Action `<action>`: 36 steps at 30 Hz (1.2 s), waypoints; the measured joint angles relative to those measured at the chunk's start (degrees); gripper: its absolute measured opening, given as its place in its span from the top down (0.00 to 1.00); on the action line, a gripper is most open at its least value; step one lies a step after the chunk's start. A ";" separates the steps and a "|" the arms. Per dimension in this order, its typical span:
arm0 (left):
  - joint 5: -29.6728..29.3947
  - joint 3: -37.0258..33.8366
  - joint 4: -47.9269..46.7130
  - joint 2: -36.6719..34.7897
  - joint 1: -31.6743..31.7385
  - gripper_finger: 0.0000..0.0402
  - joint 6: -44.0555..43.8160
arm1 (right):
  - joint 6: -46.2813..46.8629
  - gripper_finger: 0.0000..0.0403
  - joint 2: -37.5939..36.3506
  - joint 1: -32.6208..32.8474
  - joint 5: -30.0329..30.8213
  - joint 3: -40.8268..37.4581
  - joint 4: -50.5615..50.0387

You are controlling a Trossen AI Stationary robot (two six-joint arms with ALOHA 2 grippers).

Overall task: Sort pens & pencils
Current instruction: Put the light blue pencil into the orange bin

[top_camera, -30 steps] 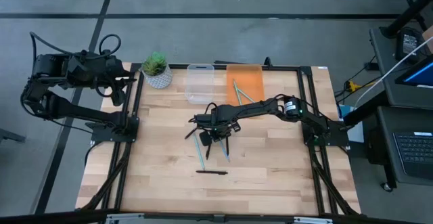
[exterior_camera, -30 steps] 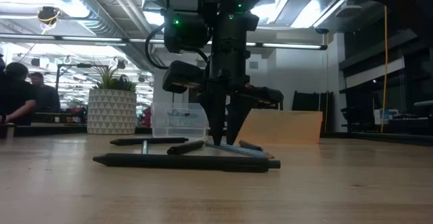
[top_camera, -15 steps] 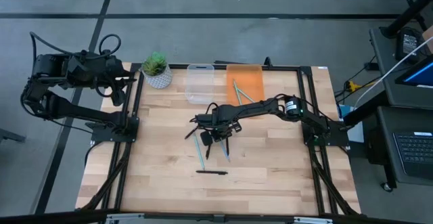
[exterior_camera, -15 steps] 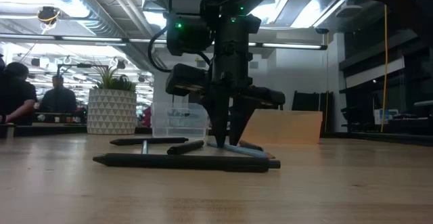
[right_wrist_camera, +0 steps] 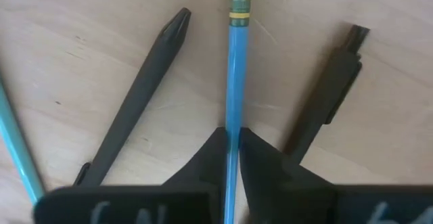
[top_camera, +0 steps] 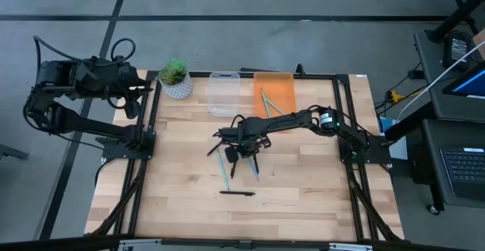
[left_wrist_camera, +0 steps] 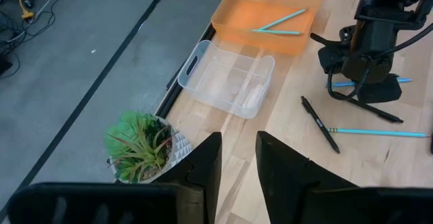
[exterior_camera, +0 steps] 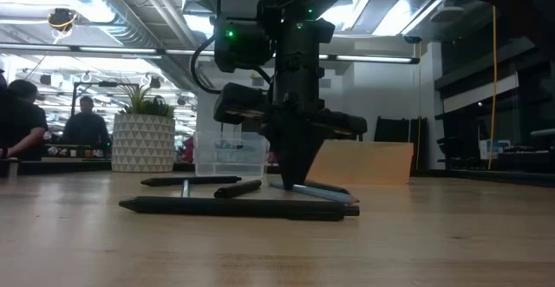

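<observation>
Your right gripper is down at the middle of the table, fingers pinched almost together on a teal pencil, which runs straight out between the tips. It's a fingertip pinch partway along the shaft, probably because the stick is so slim and has black pens lying close on both sides: one black pen on one flank, another black pen on the other, neither touched. In the low view the pencil looks to be lying on the wood with the fingers standing vertical over it, so I'd call this grasp made, lift not yet begun. Two teal pencils already lie in the orange tray at the far edge; the clear bin beside it looks empty, so colours seem to go teal to orange, black to clear. A second loose teal pencil lies just beside the gripper, and a lone black pen sits nearer the front edge, apart from the cluster. Your left gripper is parked off the table's left rear corner, fingers apart, holding nothing, near the potted plant. Writing: none readable; the pencil only shows yellow bands near its end, no legible brand.
</observation>
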 joint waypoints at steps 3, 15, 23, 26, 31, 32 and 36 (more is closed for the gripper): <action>-0.01 -0.02 0.00 0.02 0.00 0.79 0.00 | -0.02 0.94 0.00 0.00 -0.11 0.00 0.03; 0.00 0.00 0.00 0.00 0.00 0.79 0.00 | -0.02 0.94 0.02 0.00 -0.54 0.00 0.11; -0.04 -0.01 0.00 0.00 0.01 0.79 0.00 | 0.08 0.93 0.40 0.10 -1.34 1.69 -0.74; -0.04 0.00 0.00 0.00 0.00 0.79 0.00 | -0.24 0.94 0.42 0.13 -1.12 3.46 -1.87; -0.04 0.00 0.00 0.00 0.01 0.79 0.00 | -0.38 0.93 0.42 0.07 0.15 5.45 -5.52; -0.04 -0.01 0.00 0.02 0.00 0.79 0.00 | -0.34 0.93 0.42 0.07 0.21 6.01 -6.42; -0.04 0.00 0.00 0.00 0.00 0.79 0.00 | -0.45 0.92 0.42 0.07 1.35 7.96 -9.09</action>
